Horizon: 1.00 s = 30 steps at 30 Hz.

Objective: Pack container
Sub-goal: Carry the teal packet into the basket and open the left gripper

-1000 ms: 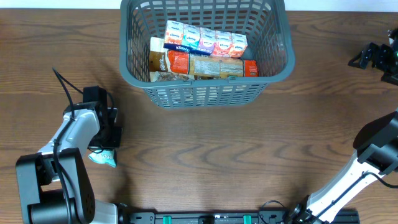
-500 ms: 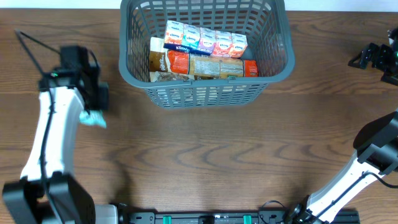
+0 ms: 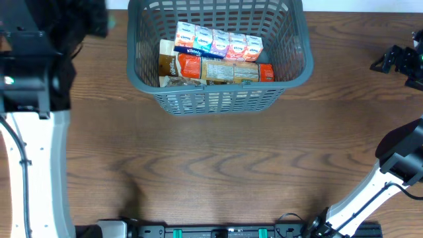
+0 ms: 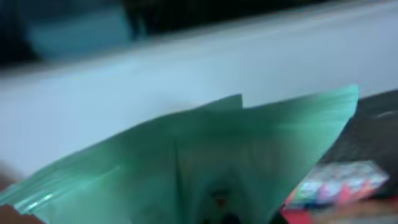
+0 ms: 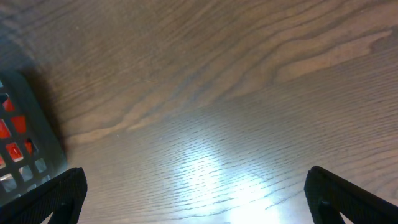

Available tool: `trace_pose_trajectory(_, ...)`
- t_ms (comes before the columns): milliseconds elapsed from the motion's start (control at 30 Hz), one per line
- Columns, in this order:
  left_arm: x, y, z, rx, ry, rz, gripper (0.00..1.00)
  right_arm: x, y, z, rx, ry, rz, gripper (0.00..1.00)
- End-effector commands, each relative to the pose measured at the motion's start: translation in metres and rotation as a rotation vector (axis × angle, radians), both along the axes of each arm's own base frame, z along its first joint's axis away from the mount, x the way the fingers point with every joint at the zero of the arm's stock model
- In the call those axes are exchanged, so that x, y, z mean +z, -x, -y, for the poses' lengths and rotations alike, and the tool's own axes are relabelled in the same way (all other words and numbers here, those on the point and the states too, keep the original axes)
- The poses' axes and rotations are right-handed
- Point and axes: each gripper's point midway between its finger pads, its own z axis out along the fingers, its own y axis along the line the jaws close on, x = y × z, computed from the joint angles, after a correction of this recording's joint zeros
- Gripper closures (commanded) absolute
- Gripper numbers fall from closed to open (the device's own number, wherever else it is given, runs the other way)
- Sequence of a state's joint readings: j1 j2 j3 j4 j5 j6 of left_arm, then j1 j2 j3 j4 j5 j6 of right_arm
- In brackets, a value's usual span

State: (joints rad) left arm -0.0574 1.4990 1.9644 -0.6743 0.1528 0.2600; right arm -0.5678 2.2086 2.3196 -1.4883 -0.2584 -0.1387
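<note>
The container [image 3: 218,100], a dark grey lattice basket, stands at the table's far middle. It holds a row of tissue packs [image 3: 218,43] and several snack packets [image 3: 211,69]. My left gripper [image 3: 99,18] is raised high, left of the basket's far left corner, and is shut on a teal-green packet [image 4: 205,155]. That packet fills the blurred left wrist view, and the basket's contents [image 4: 336,186] show past its lower right edge. My right gripper [image 3: 396,63] is at the far right, open and empty above bare table [image 5: 196,193]. The basket's corner [image 5: 25,140] lies to its left.
The left arm's white link [image 3: 33,165] runs down the left edge of the overhead view. The right arm's base link [image 3: 396,165] stands at the right edge. A black rail [image 3: 218,231] runs along the table's front. A pale wall [image 4: 186,81] shows behind the packet.
My left gripper has lifted the teal packet from the table at the left front. It has carried it up and away toward the basket's far left corner. The right arm has not moved.
</note>
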Motion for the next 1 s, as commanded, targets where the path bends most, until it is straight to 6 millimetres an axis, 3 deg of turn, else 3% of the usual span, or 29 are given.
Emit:
trace_pose_trajectory(0,0.023,0.006,0.054,-0.196,-0.147,0.119,0.94,0.002,0.000,-0.002,0.009,-0.005,0.009,0.01)
trace_pose_trajectory(100,0.019,0.012,0.111,-0.410,-0.295,0.188,0.94,0.002,0.000,-0.002,0.009,-0.006,0.008,0.01)
trace_pose_trajectory(200,-0.001,0.010,0.152,-0.522,-0.368,0.185,0.94,0.002,0.001,-0.003,0.009,-0.010,0.003,0.01)
trace_pose_trajectory(400,-0.078,-0.004,0.211,-0.679,-0.434,0.032,0.94,0.001,0.004,-0.004,0.010,-0.016,-0.008,0.01)
trace_pose_trajectory(533,-0.139,-0.009,0.229,-0.759,-0.494,-0.110,0.94,0.001,0.005,-0.005,0.010,-0.019,-0.012,0.01)
trace_pose_trajectory(733,-0.219,-0.014,0.236,-0.818,-0.509,-0.331,0.94,0.001,0.005,-0.005,0.010,-0.018,-0.011,0.01)
trace_pose_trajectory(833,-0.249,-0.014,0.237,-0.834,-0.517,-0.411,0.94,0.001,0.005,-0.005,0.010,-0.018,-0.011,0.01)
trace_pose_trajectory(933,-0.266,-0.013,0.237,-0.842,-0.521,-0.461,0.94,0.001,0.005,-0.005,0.010,-0.019,-0.012,0.01)
trace_pose_trajectory(967,-0.269,-0.012,0.236,-0.843,-0.521,-0.472,0.84,0.001,0.005,-0.005,0.010,-0.019,-0.012,0.01)
